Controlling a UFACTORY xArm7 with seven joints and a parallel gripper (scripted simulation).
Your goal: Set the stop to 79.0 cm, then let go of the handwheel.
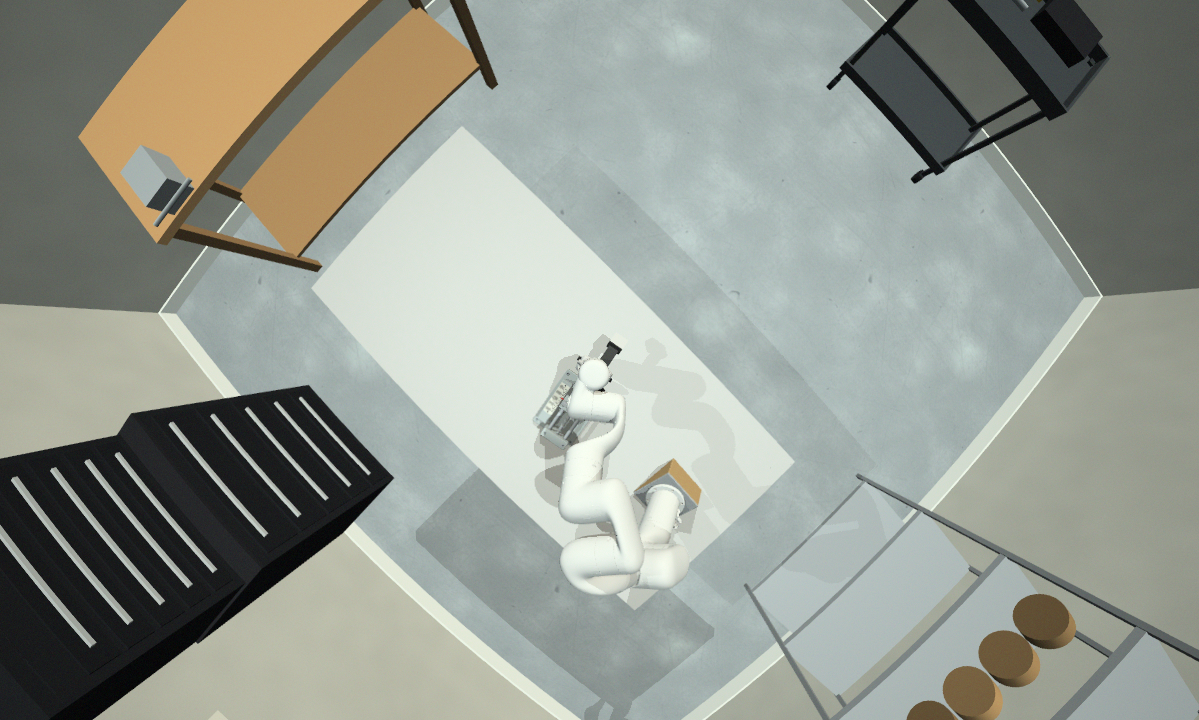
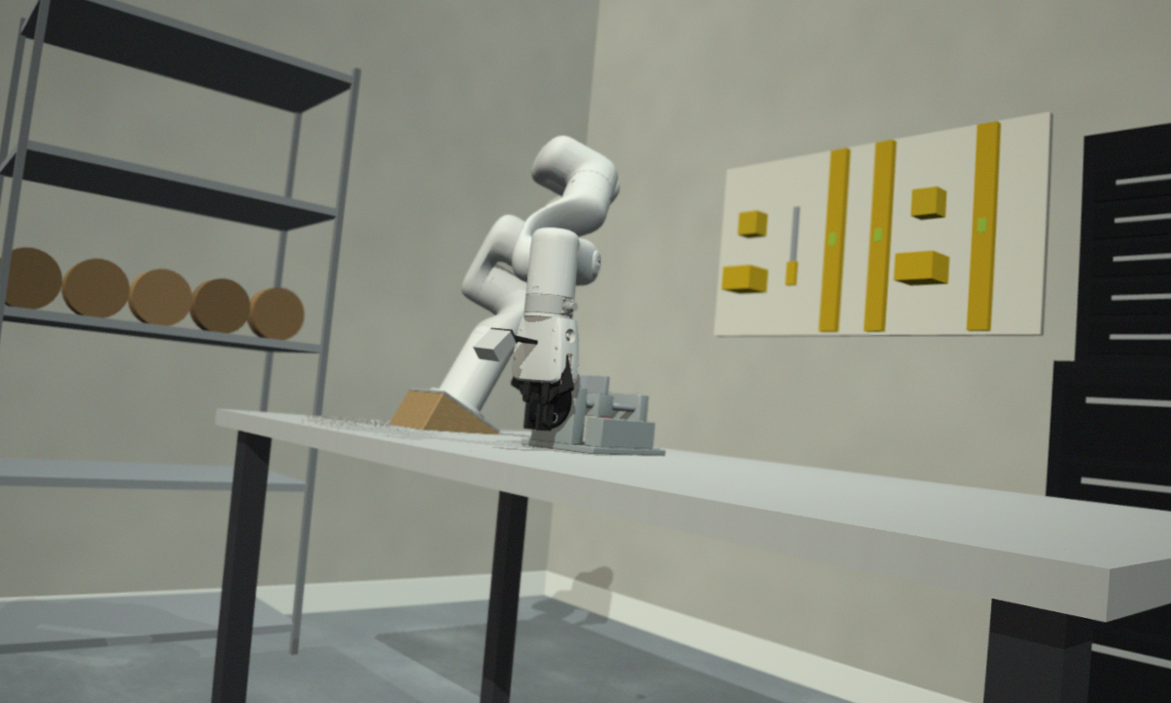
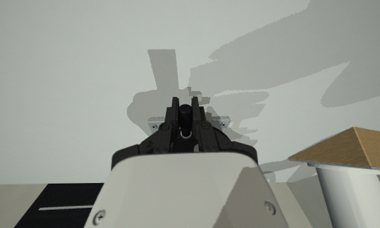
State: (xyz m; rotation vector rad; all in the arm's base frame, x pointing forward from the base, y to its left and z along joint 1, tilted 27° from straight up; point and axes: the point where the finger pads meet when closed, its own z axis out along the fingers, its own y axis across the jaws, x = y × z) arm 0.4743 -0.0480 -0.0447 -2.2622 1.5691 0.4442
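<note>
Black fingers of the gripper (image 2: 543, 425) (image 3: 185, 99) are clamped on the dark knob (image 3: 185, 114), one on either side, so that you can crank the handwheel (image 2: 561, 410) (image 3: 185, 146) by its off-centre handle. Just beyond, the grey fixture (image 1: 556, 407) (image 2: 619, 433) (image 3: 155, 125) carries the wheel at its end, upright beside its frame, leaving you room to swing round it. Your stop should be on that fixture, though you can't single it out or read its setting; check 79.0 cm before letting go, since the release could nudge the wheel. Farther along the bench (image 1: 460, 223) (image 2: 746, 489) (image 3: 50, 79), a wooden wedge (image 1: 690, 479) (image 2: 436, 412) (image 3: 332, 144) sits under the arm's base, presumably to tilt it.
</note>
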